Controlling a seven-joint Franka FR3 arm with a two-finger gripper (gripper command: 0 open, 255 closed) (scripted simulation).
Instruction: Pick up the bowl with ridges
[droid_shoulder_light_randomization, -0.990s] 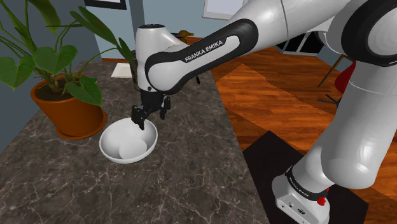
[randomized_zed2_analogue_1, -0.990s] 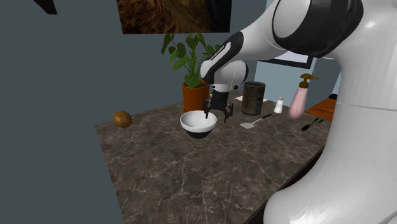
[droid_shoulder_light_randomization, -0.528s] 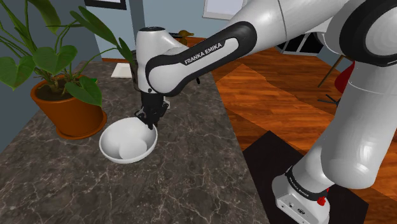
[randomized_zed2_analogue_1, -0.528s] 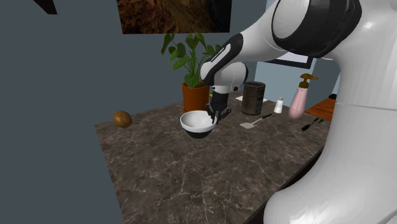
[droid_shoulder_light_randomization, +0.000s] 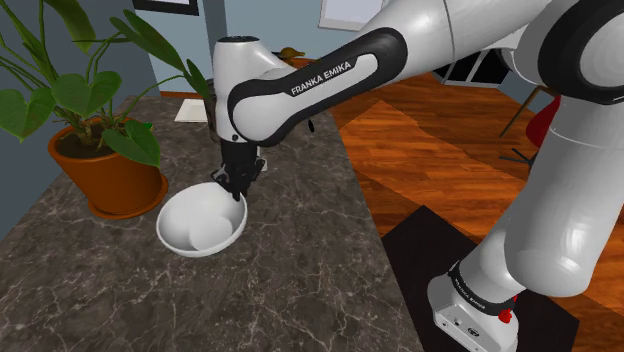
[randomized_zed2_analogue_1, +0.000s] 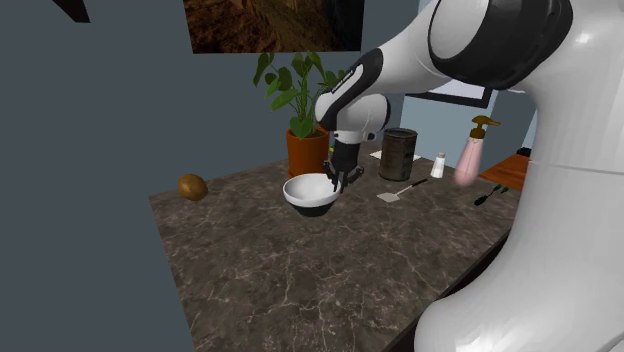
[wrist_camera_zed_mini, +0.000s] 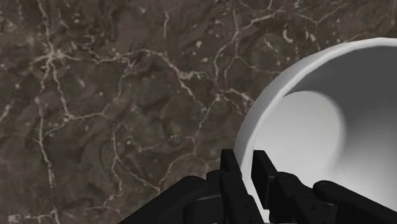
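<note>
Black two-finger end effector (droid_shoulder_light_randomization: 233, 190) is clamped on the rim of the plain white round bowl (droid_shoulder_light_randomization: 195, 228), which sits on the dark veined stone bench (droid_shoulder_light_randomization: 290, 290) near a terracotta plant pot (droid_shoulder_light_randomization: 105, 180). In the second exterior view, the gripped rim is on the side facing a dark cylindrical canister (randomized_zed2_analogue_1: 398, 153). At the wrist, the fingers (wrist_camera_zed_mini: 232, 184) pinch the bowl's wall, one inside and one outside.

The shoulder view looks down from beside the stand (droid_shoulder_light_randomization: 470, 310) over the marble counter (droid_shoulder_light_randomization: 290, 290). The second exterior view stands farther off, facing across the counter toward the plant (randomized_zed2_analogue_1: 300, 100). The wrist view looks down from very near. All three share the bowl (droid_shoulder_light_randomization: 200, 225).
</note>
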